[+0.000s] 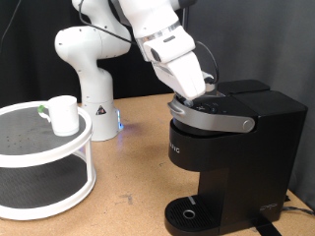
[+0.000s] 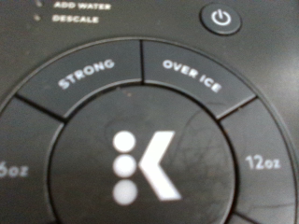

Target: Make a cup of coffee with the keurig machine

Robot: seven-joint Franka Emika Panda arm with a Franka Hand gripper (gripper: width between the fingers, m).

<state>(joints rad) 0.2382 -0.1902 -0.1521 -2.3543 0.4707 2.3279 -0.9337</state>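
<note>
Our gripper [image 1: 204, 95] is down on the round top of the keurig [image 1: 228, 157] at the exterior view's right; whether its fingers are spread or closed we cannot tell. The cup [image 1: 63, 114] sits well apart on the white rack [image 1: 69, 155] at the left, and the drip tray [image 1: 188, 212] holds nothing — brewing now would, we judge, spill coffee. The wrist view reads STRONG, OVER ICE, 12oz, ADD WATER, DESCALE — around the K button [image 2: 142, 168].
</note>
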